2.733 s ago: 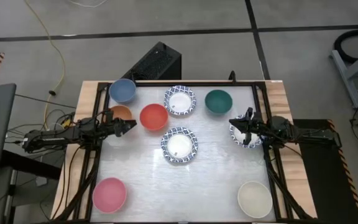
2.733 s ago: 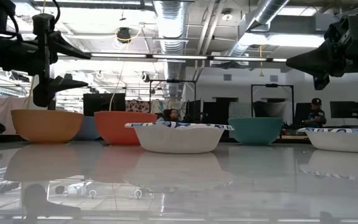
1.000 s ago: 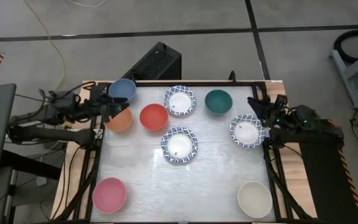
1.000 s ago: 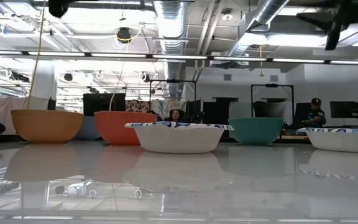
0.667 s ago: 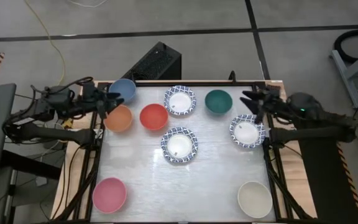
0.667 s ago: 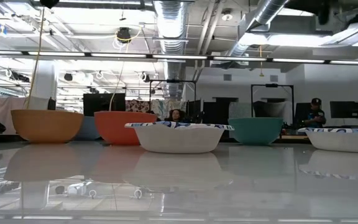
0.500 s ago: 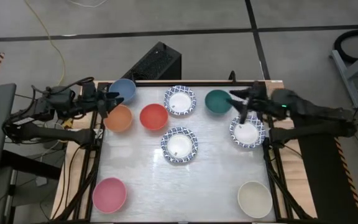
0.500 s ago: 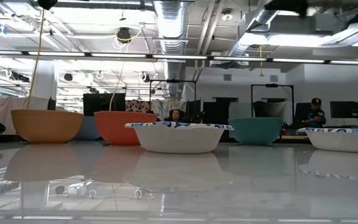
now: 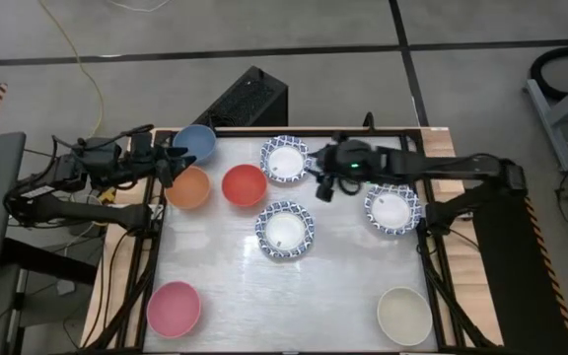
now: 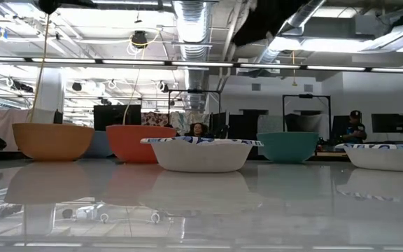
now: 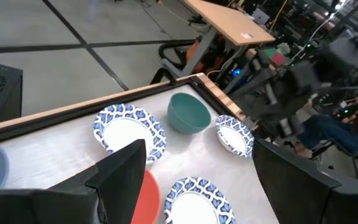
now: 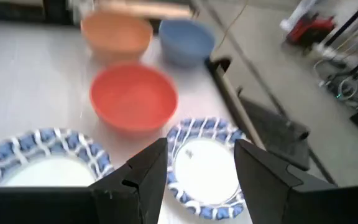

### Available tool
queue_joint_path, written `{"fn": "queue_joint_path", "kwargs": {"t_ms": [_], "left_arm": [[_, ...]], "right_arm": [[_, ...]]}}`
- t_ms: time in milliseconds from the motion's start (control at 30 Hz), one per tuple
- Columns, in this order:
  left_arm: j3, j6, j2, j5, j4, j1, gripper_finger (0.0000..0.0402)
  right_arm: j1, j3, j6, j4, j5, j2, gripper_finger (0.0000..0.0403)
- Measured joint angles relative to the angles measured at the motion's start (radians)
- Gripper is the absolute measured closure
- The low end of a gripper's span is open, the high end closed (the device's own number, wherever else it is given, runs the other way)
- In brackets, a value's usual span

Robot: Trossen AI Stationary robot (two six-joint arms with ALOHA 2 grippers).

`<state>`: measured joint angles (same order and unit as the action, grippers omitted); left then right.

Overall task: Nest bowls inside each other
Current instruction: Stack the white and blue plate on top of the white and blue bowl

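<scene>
Nine bowls sit single on the table (image 9: 225, 286), none nested yet. Along the far edge: blue bowl (image 9: 194, 143), patterned bowl (image 9: 285, 160), and the dark green bowl (image 10: 287, 147), which the high view hides under the right arm. Orange bowl (image 9: 188, 186) and red bowl (image 9: 244, 184) sit just inside the far-left corner; a second patterned bowl (image 9: 285, 230) mid-table, a third (image 9: 392, 208) at the right edge. Pink bowl (image 9: 174, 308) near-left corner, cream bowl (image 9: 404, 315) near-right.

Right gripper (image 9: 324, 182) hangs over the table between the far patterned bowl and the green one, fingers spread, empty. Left gripper (image 9: 173, 166) waits at the far-left corner by the blue and orange bowls, fingers wide apart, empty.

Risks, as I judge: an off-centre descent could strike a rim and skid the bowl on the glossy top. A one-sided rim pinch could tip it.

Left wrist view shows the green bowl whole. Low view shows bowl profiles but only a dark arm overhead.
</scene>
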<state>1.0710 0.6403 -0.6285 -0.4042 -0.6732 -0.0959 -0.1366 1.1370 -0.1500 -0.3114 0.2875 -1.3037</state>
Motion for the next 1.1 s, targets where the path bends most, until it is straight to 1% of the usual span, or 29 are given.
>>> {"fn": "queue_joint_path", "kwargs": {"t_ms": [100,533,633,767,1000,1100], "left_arm": [[0.000,-0.001,0.000,-0.001,-0.004,0.000,0.0118],[0.000,0.019,0.000,-0.002,-0.052,0.000,0.0118],[0.000,0.018,0.000,-0.002,-0.056,0.000,0.0118],[0.000,0.019,0.000,-0.006,-0.057,0.000,0.0118],[0.000,0.018,0.000,-0.022,-0.056,0.000,0.0118],[0.000,0.019,0.000,-0.023,-0.056,0.000,0.0118]], "right_arm": [[-0.016,0.006,-0.018,0.010,-0.004,-0.075,0.0197],[-0.030,0.006,-0.229,0.020,-0.003,-0.414,0.0198],[-0.035,0.006,-0.273,0.040,0.032,-0.474,0.0198],[-0.043,0.006,-0.309,0.081,0.148,-0.539,0.0198],[-0.063,0.006,-0.328,0.086,0.164,-0.586,0.0201],[-0.063,0.007,-0.312,0.092,0.211,-0.583,0.0225]]}}
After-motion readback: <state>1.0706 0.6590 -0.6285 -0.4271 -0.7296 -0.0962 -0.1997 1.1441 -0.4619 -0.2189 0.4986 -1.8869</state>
